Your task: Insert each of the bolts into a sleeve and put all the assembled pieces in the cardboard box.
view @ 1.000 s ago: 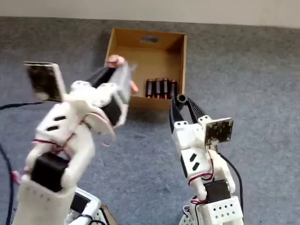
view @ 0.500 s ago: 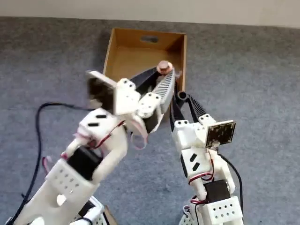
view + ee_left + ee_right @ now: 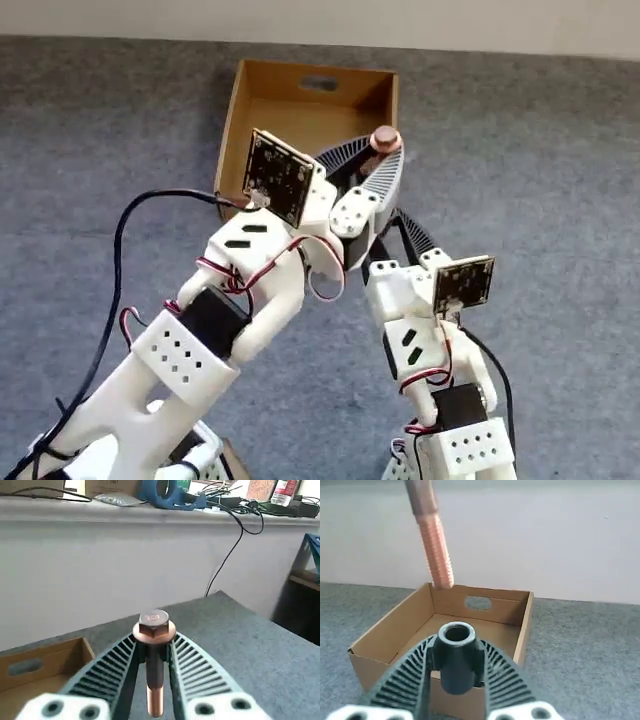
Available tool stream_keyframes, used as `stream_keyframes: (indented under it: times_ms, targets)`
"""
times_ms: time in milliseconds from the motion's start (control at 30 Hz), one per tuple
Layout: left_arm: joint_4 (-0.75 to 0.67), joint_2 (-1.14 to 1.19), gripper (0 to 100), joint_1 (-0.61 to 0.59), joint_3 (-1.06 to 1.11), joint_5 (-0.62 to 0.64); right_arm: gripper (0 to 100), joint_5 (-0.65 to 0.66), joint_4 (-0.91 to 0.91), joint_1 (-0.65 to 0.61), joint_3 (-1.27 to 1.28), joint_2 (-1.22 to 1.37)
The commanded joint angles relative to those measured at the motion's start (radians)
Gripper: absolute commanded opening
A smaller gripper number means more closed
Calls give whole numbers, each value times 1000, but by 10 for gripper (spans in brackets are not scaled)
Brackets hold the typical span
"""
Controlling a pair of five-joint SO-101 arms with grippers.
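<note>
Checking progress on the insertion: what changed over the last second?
The left arm swung rightward across the cardboard box, carrying the copper bolt in its jaws to a spot above the sleeve. The right arm kept still, jaws shut on the sleeve; the box stayed put.

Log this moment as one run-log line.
left gripper: shut on copper hex-head bolt | right gripper: shut on dark cylindrical sleeve | bolt not yet in sleeve

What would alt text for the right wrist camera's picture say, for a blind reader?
A gripper holds a dark sleeve upright, with the threaded tip of a copper bolt hanging above it. Behind stands a cardboard box on grey carpet.
</note>
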Motion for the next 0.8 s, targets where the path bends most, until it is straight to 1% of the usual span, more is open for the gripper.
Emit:
stream_keyframes:
  times_ms: [0,200,400,767]
  targets:
    - [2,1,8,8,22,-8,7,-9,-25,-10,-10,-13]
    - [2,1,8,10,39,-6,7,-9,-25,-10,-10,-13]
    - [2,1,8,79,35,-6,7,-8,-25,-8,-10,-13]
    - [2,1,8,70,35,-11,7,-9,-24,-5,-10,-13]
